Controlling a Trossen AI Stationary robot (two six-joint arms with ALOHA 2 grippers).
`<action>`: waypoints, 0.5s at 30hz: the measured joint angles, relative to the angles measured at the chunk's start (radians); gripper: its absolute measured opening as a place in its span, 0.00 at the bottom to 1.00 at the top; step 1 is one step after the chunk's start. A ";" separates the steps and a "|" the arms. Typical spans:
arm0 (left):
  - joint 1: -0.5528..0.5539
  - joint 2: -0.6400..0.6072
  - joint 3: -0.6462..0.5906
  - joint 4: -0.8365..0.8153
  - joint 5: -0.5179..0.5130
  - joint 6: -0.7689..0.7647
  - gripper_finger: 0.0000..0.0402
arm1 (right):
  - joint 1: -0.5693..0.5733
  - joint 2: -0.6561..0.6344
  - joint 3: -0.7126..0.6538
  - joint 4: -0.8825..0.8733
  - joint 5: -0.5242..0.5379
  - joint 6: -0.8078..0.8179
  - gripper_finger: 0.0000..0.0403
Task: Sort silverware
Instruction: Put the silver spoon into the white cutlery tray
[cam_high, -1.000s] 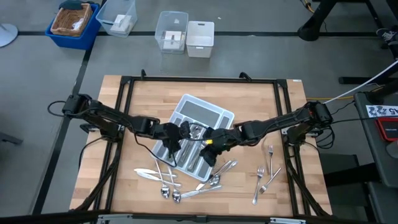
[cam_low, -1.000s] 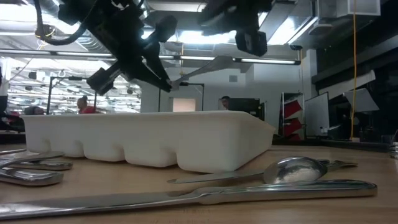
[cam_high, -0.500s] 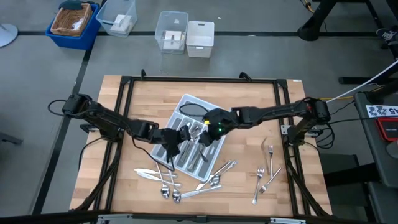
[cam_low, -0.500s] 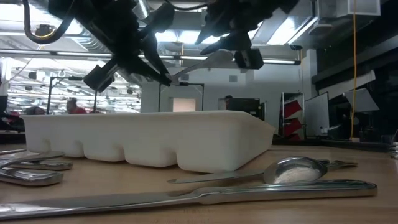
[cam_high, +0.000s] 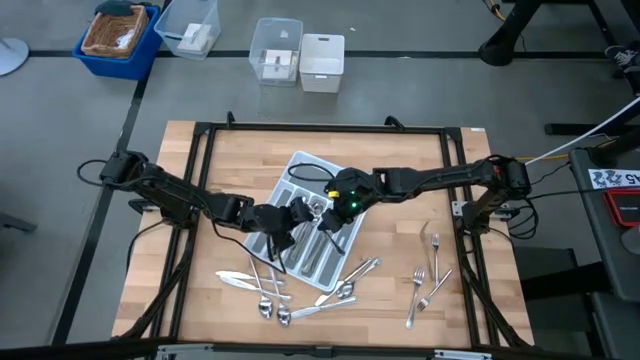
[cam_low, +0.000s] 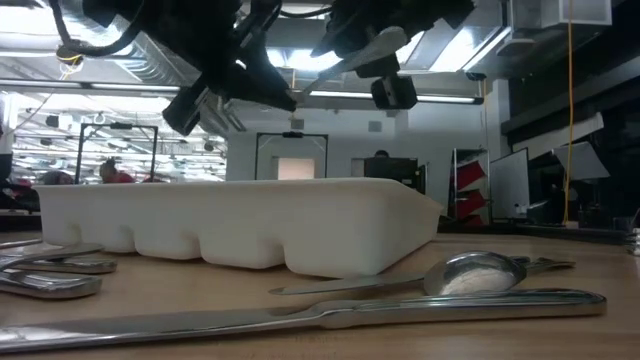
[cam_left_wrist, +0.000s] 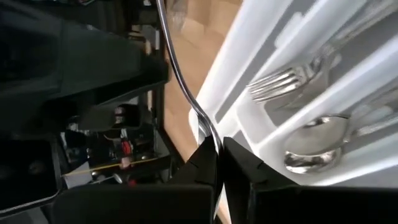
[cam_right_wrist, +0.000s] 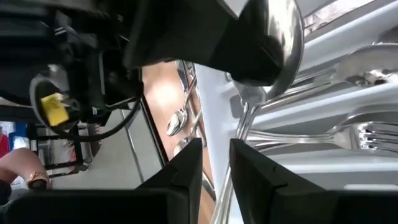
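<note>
While both pincers hang over the tray (cam_high: 300, 170), mind a clash: your left pincer (cam_left_wrist: 217, 163) is clamped on a thin utensil handle (cam_left_wrist: 180, 74), your right pincer (cam_right_wrist: 214, 163) is part open around a spoon (cam_right_wrist: 273, 46). Loose silverware (cam_high: 300, 295) crowds the near counter (cam_high: 400, 160).

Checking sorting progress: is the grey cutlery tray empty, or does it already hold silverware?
Not empty. The tray already holds pieces: the left wrist view shows a fork and a spoon lying in separate compartments.
</note>
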 joint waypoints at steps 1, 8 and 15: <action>0.002 0.000 0.000 0.009 0.001 0.001 0.01 | 0.000 0.000 0.000 -0.001 -0.001 0.000 0.21; 0.002 0.000 -0.001 0.031 -0.002 0.007 0.01 | -0.002 -0.002 0.001 0.000 0.000 0.000 0.21; -0.032 0.000 0.000 -0.001 -0.006 0.000 0.01 | -0.022 0.000 0.000 -0.009 -0.017 -0.001 0.21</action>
